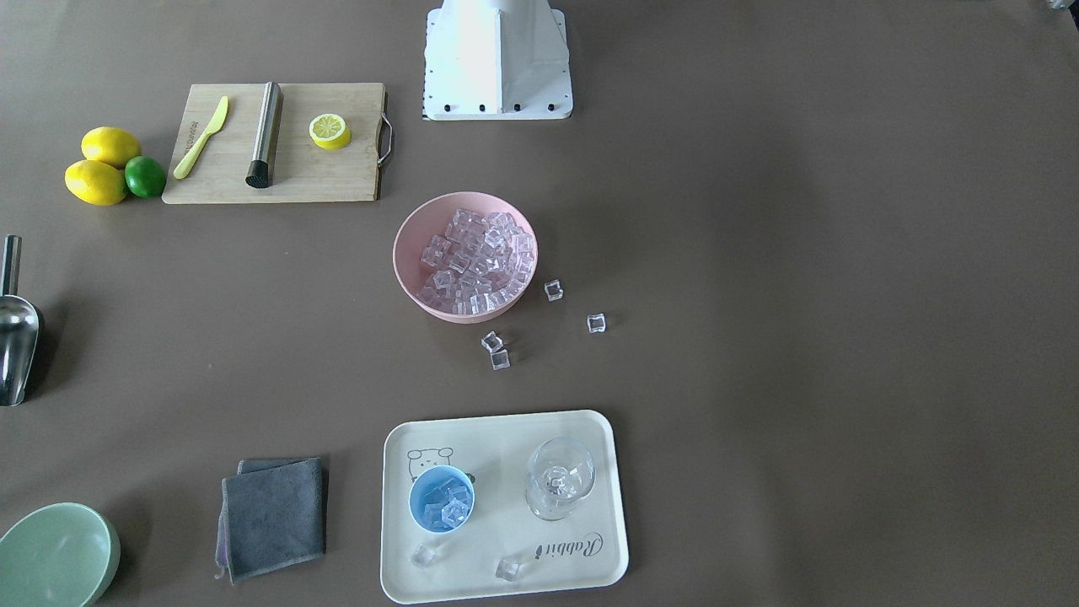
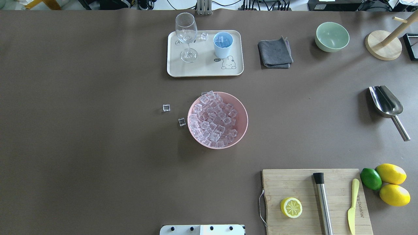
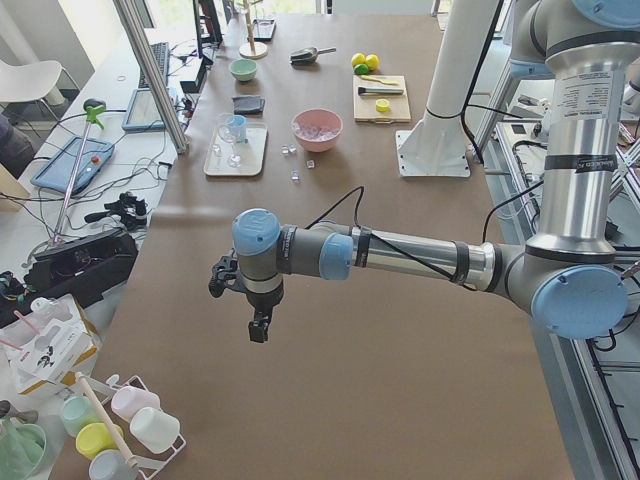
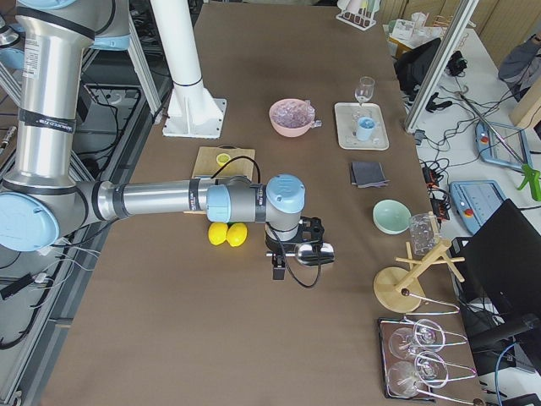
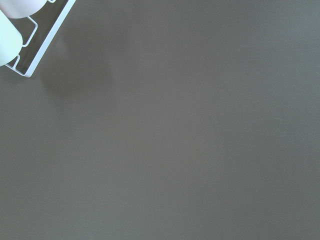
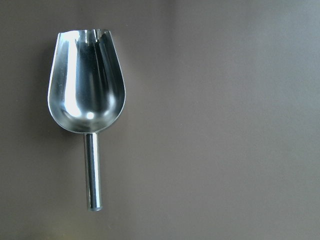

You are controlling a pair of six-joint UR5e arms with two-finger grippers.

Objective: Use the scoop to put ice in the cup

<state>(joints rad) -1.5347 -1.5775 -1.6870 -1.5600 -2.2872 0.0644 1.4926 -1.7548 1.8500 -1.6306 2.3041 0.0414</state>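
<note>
A long table point(image 2: 98, 147) covered in matte brown sheeting fills a softly, evenly lit workshop, with aluminium frame posts point(image 3: 150, 75) rising along one edge, a white chair point(image 3: 22, 82) beside a pale, cable-strewn surface point(image 3: 30, 225), and a dark monitor point(image 4: 507, 245) at the far end.

A pink bowl point(image 2: 242, 110) sits mid-table. Beyond it, at the far edge, a cream tray point(image 2: 202, 69) (a rabbit drawn on it) carries an upright stemmed glass point(image 2: 186, 31). To its right lie a folded grey cloth point(image 2: 275, 52), a pale green bowl point(image 2: 331, 36) and a wooden stand point(image 2: 382, 49). Near right, a cutting board point(image 2: 287, 182) holds a lemon half point(image 2: 291, 207), a steel rod point(image 2: 323, 205) and a yellow knife point(image 2: 352, 209). A lime point(image 2: 370, 178) touches two lemons point(image 2: 391, 173) just beside it.
</note>
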